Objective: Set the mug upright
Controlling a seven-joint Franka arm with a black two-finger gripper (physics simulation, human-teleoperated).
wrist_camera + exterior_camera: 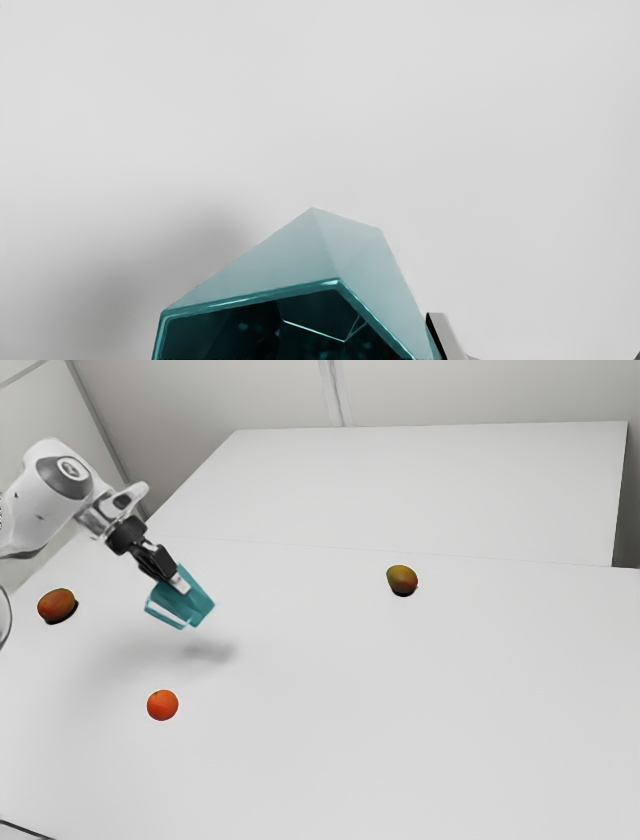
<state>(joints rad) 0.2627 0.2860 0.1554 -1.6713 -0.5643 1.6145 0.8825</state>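
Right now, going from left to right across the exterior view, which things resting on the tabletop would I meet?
Reddish-brown fruit → round orange fruit → yellow-green fruit.

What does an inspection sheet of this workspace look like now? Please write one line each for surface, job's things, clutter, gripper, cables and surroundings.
Surface: white table, with a soft shadow below the mug.
Job's things: teal mug, off the table, tilted, not upright.
Clutter: small orange fruit and two reddish-green fruits, all resting apart.
Gripper: black gripper, fingers closed on the mug.
Cables: thin dark line in the exterior view's lower left corner; cannot tell if a cable.
Surroundings: pale walls.
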